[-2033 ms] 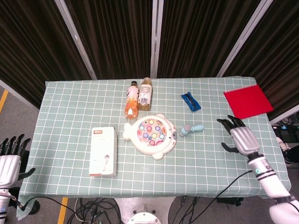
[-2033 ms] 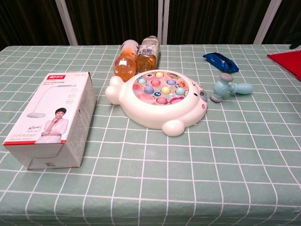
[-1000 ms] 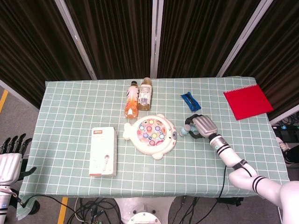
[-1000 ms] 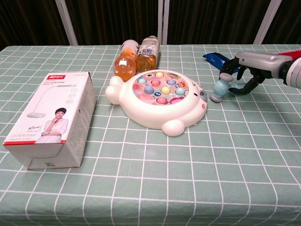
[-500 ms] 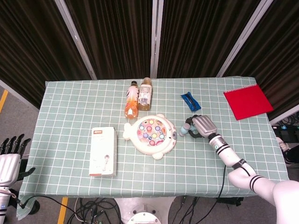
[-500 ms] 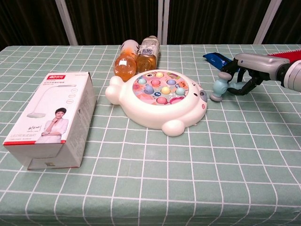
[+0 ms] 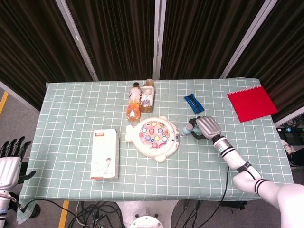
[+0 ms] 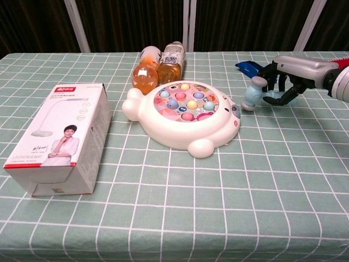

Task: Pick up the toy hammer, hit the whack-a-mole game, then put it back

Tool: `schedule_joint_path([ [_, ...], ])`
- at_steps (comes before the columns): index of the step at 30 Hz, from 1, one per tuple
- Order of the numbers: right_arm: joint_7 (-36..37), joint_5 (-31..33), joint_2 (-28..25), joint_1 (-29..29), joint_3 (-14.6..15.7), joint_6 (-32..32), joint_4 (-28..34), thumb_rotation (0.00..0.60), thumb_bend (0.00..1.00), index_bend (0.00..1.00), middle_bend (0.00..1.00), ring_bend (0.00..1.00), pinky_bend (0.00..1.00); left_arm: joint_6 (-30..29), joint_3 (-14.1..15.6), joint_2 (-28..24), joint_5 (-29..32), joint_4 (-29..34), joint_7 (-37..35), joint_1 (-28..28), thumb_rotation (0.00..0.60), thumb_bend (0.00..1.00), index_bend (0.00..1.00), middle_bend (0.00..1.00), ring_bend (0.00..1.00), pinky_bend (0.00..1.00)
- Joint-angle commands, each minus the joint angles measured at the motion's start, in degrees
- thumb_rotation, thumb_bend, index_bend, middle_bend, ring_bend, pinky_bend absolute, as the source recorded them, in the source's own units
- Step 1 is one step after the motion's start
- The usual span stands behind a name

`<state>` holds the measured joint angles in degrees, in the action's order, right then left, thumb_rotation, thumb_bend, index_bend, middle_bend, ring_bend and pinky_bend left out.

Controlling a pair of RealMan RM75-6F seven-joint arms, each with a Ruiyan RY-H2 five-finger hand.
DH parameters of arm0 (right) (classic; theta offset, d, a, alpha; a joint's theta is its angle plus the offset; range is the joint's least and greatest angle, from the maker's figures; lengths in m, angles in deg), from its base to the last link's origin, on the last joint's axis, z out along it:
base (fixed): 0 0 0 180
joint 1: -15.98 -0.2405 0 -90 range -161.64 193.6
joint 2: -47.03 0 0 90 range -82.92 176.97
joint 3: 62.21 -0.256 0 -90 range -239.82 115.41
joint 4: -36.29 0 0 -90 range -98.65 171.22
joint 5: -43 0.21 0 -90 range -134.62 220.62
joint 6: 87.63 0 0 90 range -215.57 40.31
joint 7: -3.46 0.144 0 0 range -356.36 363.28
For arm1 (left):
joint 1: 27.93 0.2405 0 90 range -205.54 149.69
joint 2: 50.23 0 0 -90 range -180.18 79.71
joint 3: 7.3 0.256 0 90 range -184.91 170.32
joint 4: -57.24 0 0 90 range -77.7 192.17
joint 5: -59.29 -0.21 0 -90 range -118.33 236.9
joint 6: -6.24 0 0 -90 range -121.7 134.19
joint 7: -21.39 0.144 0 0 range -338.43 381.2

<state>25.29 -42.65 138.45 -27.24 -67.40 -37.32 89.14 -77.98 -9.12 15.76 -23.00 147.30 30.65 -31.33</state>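
My right robot hand has its fingers curled around the handle of the toy hammer, and the hammer head hangs just clear of the counter, beside the right edge of the whack-a-mole game. The handle is almost entirely hidden inside the fingers, so I cannot tell how much of it is actually enclosed; I judge the grip to be shallow and close to the hammer head. The main risk is that the hammer pivots or slips out when I swing it, because a strike on the buttons sends a reaction force up the handle. A second risk is that the hammer head or my fingers catch the rim of the game and push it toward the two bottles lying just behind it. The blue packet sits near the robot hand and could be swept aside on the return move. My left robot hand hangs off the counter with fingers spread, holding nothing.
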Motion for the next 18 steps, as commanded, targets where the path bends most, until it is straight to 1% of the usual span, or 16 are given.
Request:
schedule_joint_path([
  [1,-1.0,-1.4,-2.0,0.3,0.2,2.6,2.2,0.6,0.41,0.65,0.55,0.44,0.57,-0.2,0.0,0.0,-0.1,-0.1,-0.1,0.1,0.6,0.0,0.14,0.03,0.0,0.0],
  [4,-2.9,-2.7,-5.3,0.3,0.3,4.7,6.7,0.6,0.42,0.65,0.55,0.44,0.57,-0.5,0.1,0.0,-0.3,-0.2,-0.3,0.3,0.6,0.0,0.14,0.03,0.0,0.0],
  [7,-6.6,-3.9,-9.6,-0.2,0.0,5.8,13.5,0.6,0.42,0.66,0.56,0.45,0.59,-0.8,0.2,-0.1,-0.6,-0.4,-0.5,0.4,0.6,0.0,0.14,0.03,0.0,0.0],
  [11,-11.4,-3.2,-12.5,-1.6,-1.2,4.4,20.8,0.6,0.44,0.67,0.56,0.46,0.61,-1.2,0.3,0.2,-0.9,-0.6,-0.8,0.6,0.6,0.0,0.14,0.03,0.0,0.0],
  [13,-14.0,-2.1,-12.8,-2.9,-1.8,2.2,23.1,0.6,0.45,0.67,0.56,0.46,0.61,-1.3,0.3,0.2,-1.0,-0.7,-1.0,0.7,0.6,0.0,0.14,0.03,0.0,0.0],
  [18,-20.0,1.2,-11.1,-5.8,-3.0,-2.8,25.0,0.6,0.46,0.67,0.56,0.46,0.61,-1.3,0.3,0.4,-1.0,-1.2,-1.5,0.8,0.6,0.0,0.14,0.03,0.0,0.0],
])
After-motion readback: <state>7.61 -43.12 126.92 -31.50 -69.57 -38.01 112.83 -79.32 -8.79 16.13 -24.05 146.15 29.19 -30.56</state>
